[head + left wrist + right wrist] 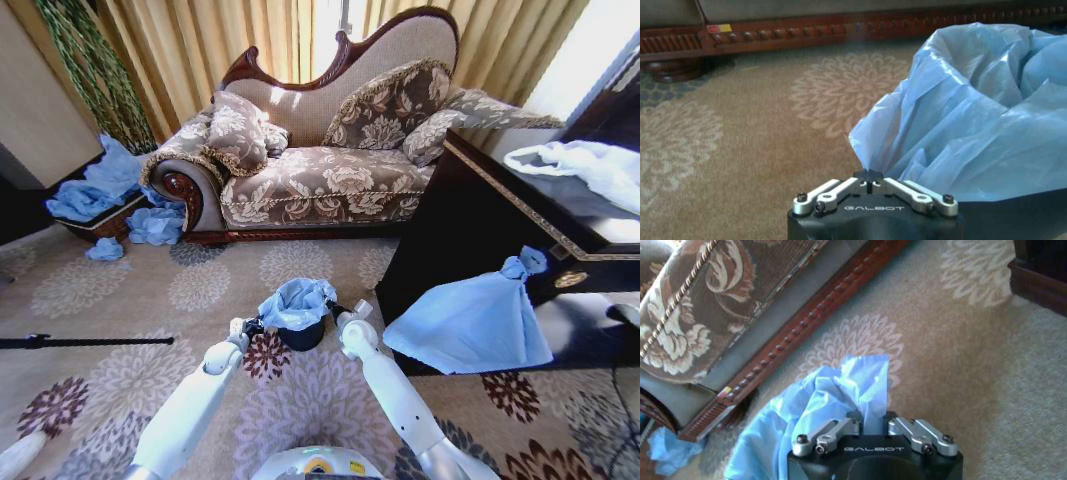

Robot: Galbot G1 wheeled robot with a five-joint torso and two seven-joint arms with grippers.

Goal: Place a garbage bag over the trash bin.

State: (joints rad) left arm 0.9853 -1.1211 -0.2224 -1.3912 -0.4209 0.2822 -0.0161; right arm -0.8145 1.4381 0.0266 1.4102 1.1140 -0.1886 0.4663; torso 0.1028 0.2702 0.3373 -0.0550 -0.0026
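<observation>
**Thin film held at both sides over the bin mouth; handling and clearance**

The garbage bag (297, 302) sits bunched over the mouth of the trash bin (301, 335), which stands on the carpet (150, 300) in front of the sofa (320, 150).

Left gripper (871, 176): jaws closed down on a pinch of the bag's edge on the bin's left side. Right gripper (871, 418): jaws nearly closed, with a fold of blue film caught between them on the bin's right side.

Handling, by judgement: the film is very light, limp and slippery, and will likely tear or slip if pulled sharply. The hem is the sound place to hold it, at opposite sides as now. The bin looks light enough to tip or slide under uneven pull.

Edges and room: the bin's black wall shows below the film, so the bag is not yet drawn down all round. Open carpet lies left and ahead. The dark cabinet (480, 210) and a larger knotted blue bag (480, 320) stand near on the right, limiting outward swing there.
</observation>
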